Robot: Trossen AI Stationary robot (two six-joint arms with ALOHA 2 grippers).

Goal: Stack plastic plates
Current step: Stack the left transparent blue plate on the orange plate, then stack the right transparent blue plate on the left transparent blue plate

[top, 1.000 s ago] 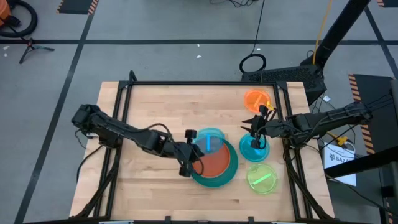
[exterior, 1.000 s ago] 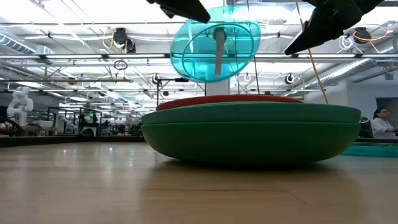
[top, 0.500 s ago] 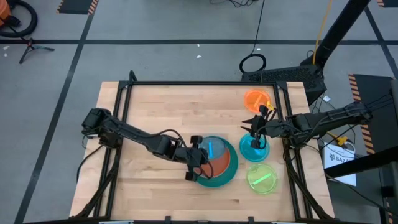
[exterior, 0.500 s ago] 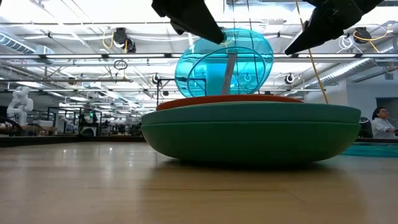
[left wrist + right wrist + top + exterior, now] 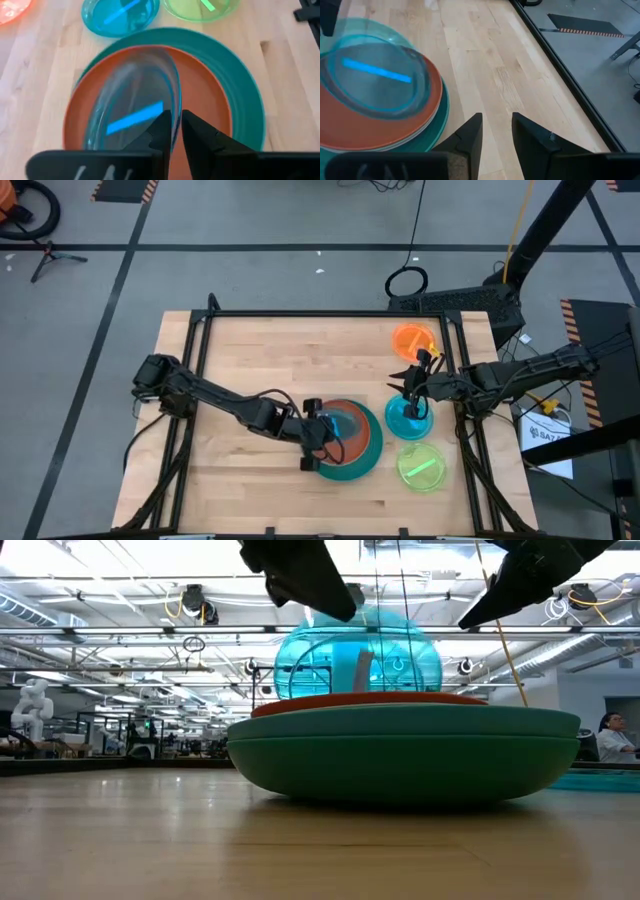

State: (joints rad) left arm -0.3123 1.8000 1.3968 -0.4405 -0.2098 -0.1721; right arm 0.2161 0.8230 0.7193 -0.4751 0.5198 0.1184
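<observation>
1. While the right arm waits at the right side of the table (image 5: 250, 350), the left tool (image 5: 318, 432) is letting go of the rim of a translucent blue plate (image 5: 131, 110), its two fingers (image 5: 159, 131) opening at the plate's edge.
2. That blue plate is tilted over the red-orange plate (image 5: 200, 100), its lower edge at or just above the red-orange surface; contact cannot be told.
3. The red-orange plate lies in a large teal plate (image 5: 245, 95), and in the low view this stack rests on the table near its middle.
4. The right tool (image 5: 414, 395) hovers above a second translucent blue plate (image 5: 408, 421), just right of the stack, its fingers (image 5: 470, 137) slightly apart and gripping nothing.
5. A translucent orange plate (image 5: 412, 338) lies farther back on the right, and a translucent lime plate (image 5: 422, 467) lies nearer, both apart from the stack.
6. A person (image 5: 612, 736) shows in the room beyond the table.
</observation>
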